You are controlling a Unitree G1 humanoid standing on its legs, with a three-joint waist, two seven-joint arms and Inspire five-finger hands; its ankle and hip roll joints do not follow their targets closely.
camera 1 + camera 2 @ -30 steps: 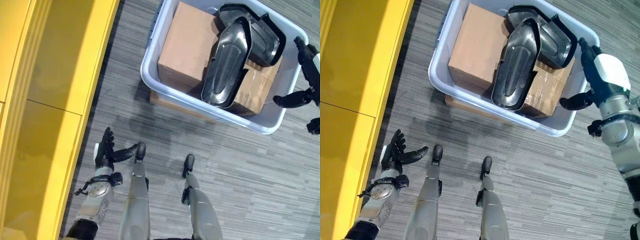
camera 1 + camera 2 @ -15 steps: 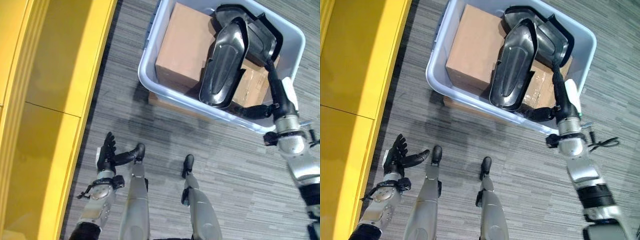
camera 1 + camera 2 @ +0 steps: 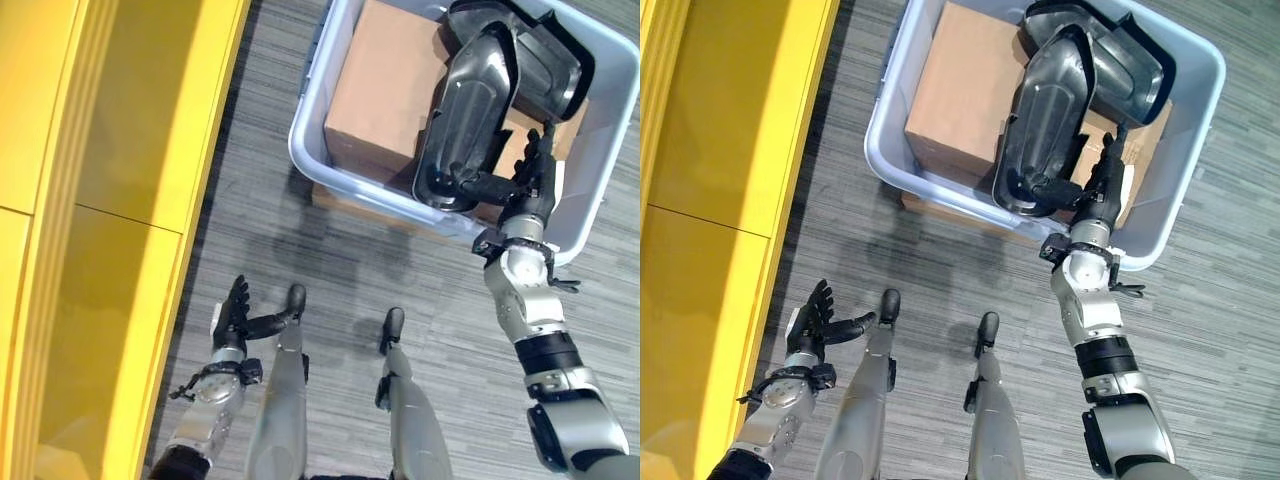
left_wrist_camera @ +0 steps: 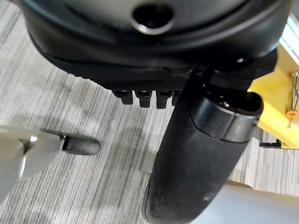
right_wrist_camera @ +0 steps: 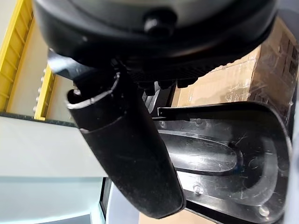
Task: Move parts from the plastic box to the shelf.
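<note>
A pale plastic box (image 3: 350, 193) stands on the floor at the upper right. Inside, two black moulded parts rest on cardboard cartons (image 3: 378, 90): a long shell (image 3: 465, 110) leaning towards the near wall and a second one (image 3: 548, 60) behind it. My right hand (image 3: 532, 178) is over the box's near wall, open, with straight fingers. Its thumb (image 5: 126, 154) reaches across the long shell's (image 5: 224, 154) lower end. My left hand (image 3: 232, 316) hangs low beside the yellow shelf (image 3: 120, 200), open, fingers spread, holding nothing.
The yellow shelf runs along the whole left side, its boards (image 3: 720, 130) bare. Grey striped carpet (image 3: 250, 200) lies between shelf and box. A flat board (image 3: 335, 200) sticks out from under the box.
My right hand has swung left from outside the box's right wall to the long shell's lower end. The left hand has barely moved. The camera has shifted slightly.
</note>
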